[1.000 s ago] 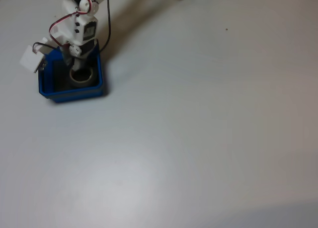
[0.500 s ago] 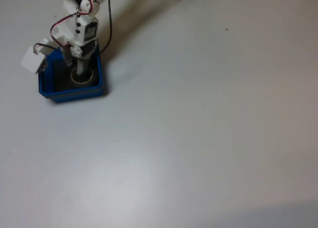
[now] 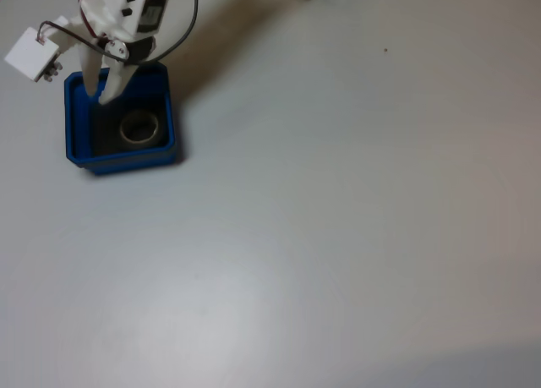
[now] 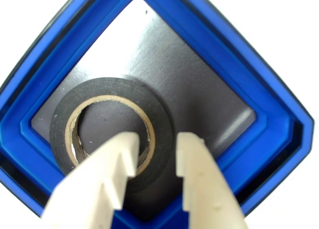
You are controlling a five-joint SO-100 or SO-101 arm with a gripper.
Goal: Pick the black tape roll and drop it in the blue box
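In the fixed view, a small white block [image 3: 30, 53] on a wire hangs off my arm at far left, clear of the table [image 3: 338, 219]. Just right of it my gripper [image 3: 100, 90] points down over the box [image 3: 120, 157], its tips above the rim at about 11 o'clock of the box. My fingers [image 3: 114, 82] are spread apart and hold nothing. The box sits in the upper left part of the table, and the roll [image 3: 139, 129] lies flat on its dark floor, toward 3 o'clock from the box centre, close to the right wall and apart from my fingertips. A black cable [image 3: 188, 29] runs down from my arm past the box's upper right corner, with my arm's shadow stretching toward 1 o'clock across the pale table. In the wrist view the box [image 4: 239, 74] appears turned like a diamond, its blue stepped rim framing the dark floor. The roll [image 4: 112, 87] rests flat at about 8 o'clock of the floor, its beige core ring visible inside the black tape. My gripper [image 4: 155, 161] comes in from 6 o'clock, jaws parted: the left finger [image 4: 107, 179] overlaps the roll's core opening in the picture, the right finger [image 4: 199, 179] lies just outside the roll's edge at 4 o'clock. Whether the tips touch the roll, I cannot tell from this view.
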